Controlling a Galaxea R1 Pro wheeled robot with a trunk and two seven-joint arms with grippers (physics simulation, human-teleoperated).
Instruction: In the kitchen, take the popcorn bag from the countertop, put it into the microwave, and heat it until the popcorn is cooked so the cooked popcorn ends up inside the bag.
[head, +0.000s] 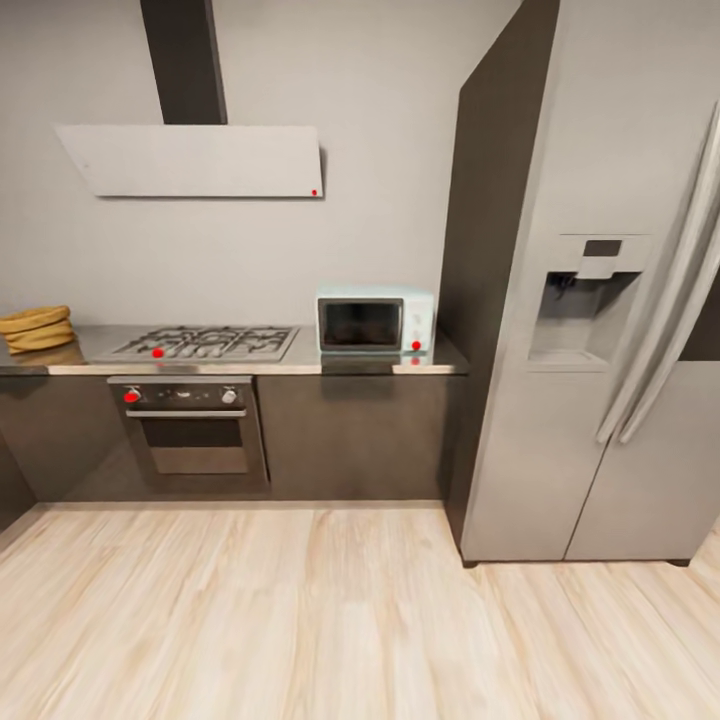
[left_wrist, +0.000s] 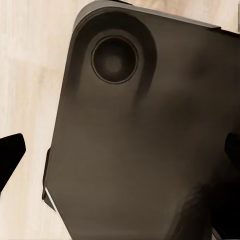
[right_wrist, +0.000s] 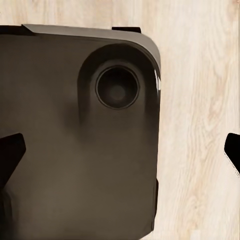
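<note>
On the countertop (head: 300, 366), microwave (head: 375, 321) beside hob (head: 205, 343), possibly closed.

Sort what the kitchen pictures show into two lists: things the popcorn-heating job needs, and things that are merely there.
Needed for the job:
popcorn bag, at the countertop's far left end
countertop
microwave, door shut, at the countertop's right end

Merely there:
gas hob
built-in oven
extractor hood
fridge

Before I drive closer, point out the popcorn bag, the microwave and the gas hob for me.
popcorn bag (head: 37, 329): head view, on its wrinkled tan side, far left of the countertop.
microwave (head: 361, 323): head view, on its dark glass door.
gas hob (head: 205, 343): head view, on the grates, between bag and microwave.
</note>
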